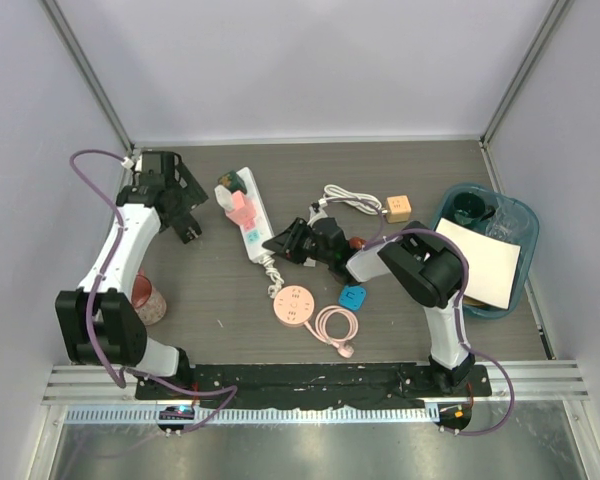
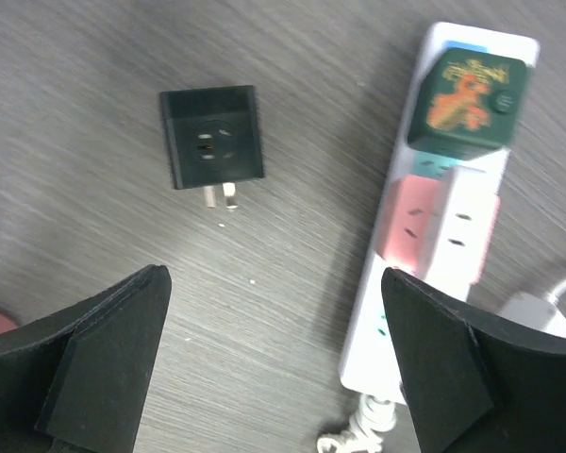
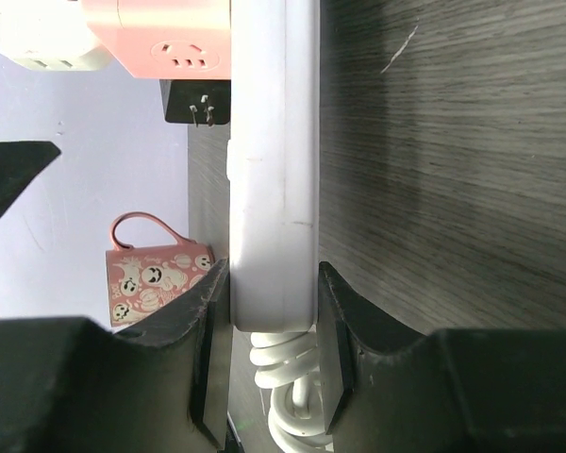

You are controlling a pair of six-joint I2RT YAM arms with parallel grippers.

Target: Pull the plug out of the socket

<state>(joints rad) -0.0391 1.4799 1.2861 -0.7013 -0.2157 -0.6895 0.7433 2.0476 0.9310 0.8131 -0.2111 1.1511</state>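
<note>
Pinning the white power strip at its cord end with the right gripper, fingers pressed against both long sides. Likely done to anchor the bar flat on the table and keep it from lifting along with a plug under pull.

Hovering well above the tabletop with the left gripper, fingers spread wide, holding nothing. Placed just left of the strip, with the black plug lying beyond the fingertips. Seems to leave room either to reach in again or to back away.

As for the black plug: lying flat on the dark wood-grain surface, left of the strip and apart from it, touching nothing. Squarish black block, face up, with a small socket pattern in the middle. Two short metal blades poking out bare from one edge, so seated in no socket. Slightly blurred in the left wrist view.

Judging by that, already off the strip.

Elsewhere on the strip, plugged in: a dark green adapter with an orange picture near the far end, then a pink adapter with a white adapter stacked on it.
</note>
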